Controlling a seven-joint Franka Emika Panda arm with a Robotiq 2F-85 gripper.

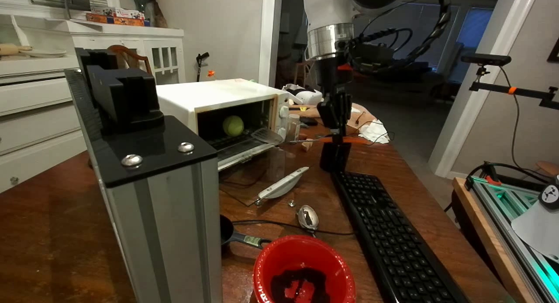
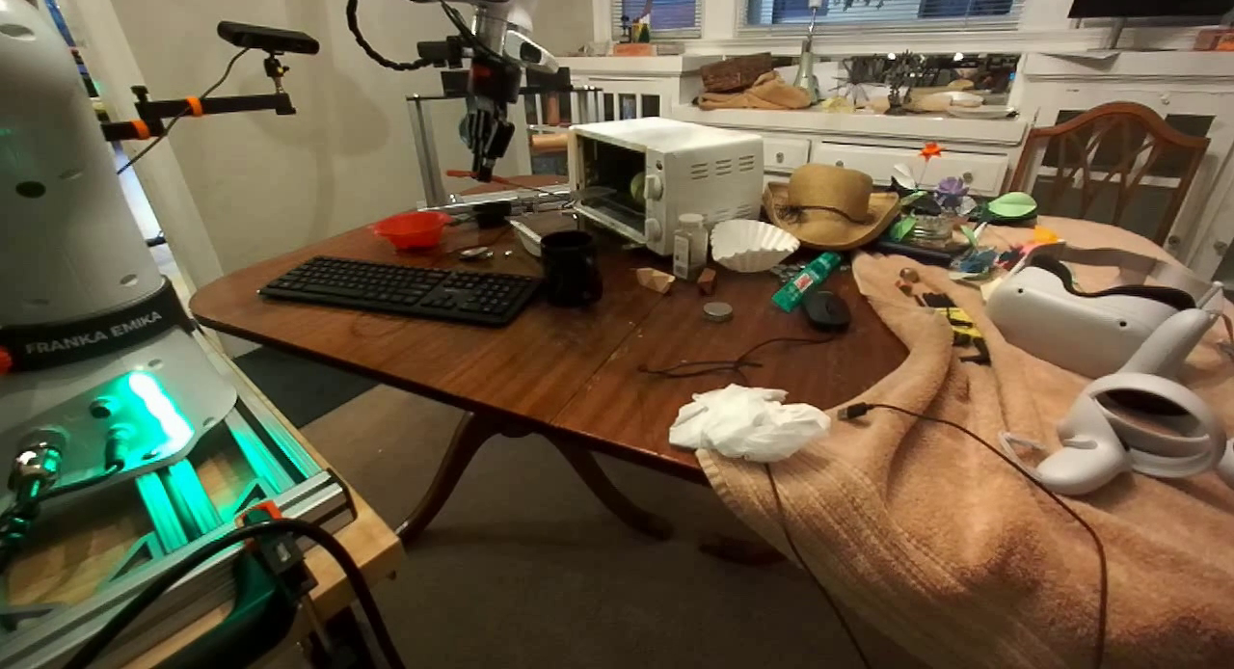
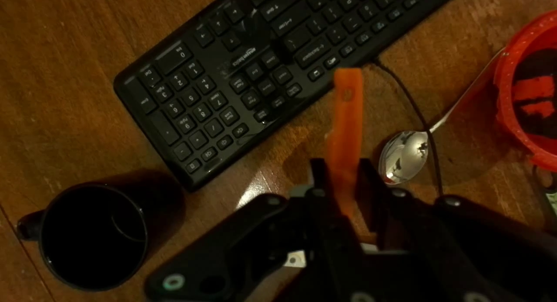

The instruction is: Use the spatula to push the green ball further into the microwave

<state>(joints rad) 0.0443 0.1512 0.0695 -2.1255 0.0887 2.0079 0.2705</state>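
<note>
The green ball [image 1: 233,125] rests inside the white microwave [image 1: 218,93], whose front stands open; in an exterior view the green ball [image 2: 637,188] is partly hidden by the microwave's [image 2: 709,173] front edge. My gripper [image 1: 337,135] is shut on the orange handle of the spatula [image 1: 353,140], outside the opening and above the table. The spatula's clear blade reaches to the microwave's front, to the right of the ball, with a small gap showing between them. In the wrist view the orange spatula handle [image 3: 347,115] sticks out beyond the jaws of the gripper [image 3: 341,162].
A black mug [image 3: 93,236] and a black keyboard [image 3: 226,75] lie near the gripper. A red bowl [image 1: 304,250], a spoon [image 1: 308,218] and a white panel [image 1: 284,184] lie before the microwave. A grey metal column [image 1: 170,233] rises beside it; a jar [image 2: 689,247] stands at its corner.
</note>
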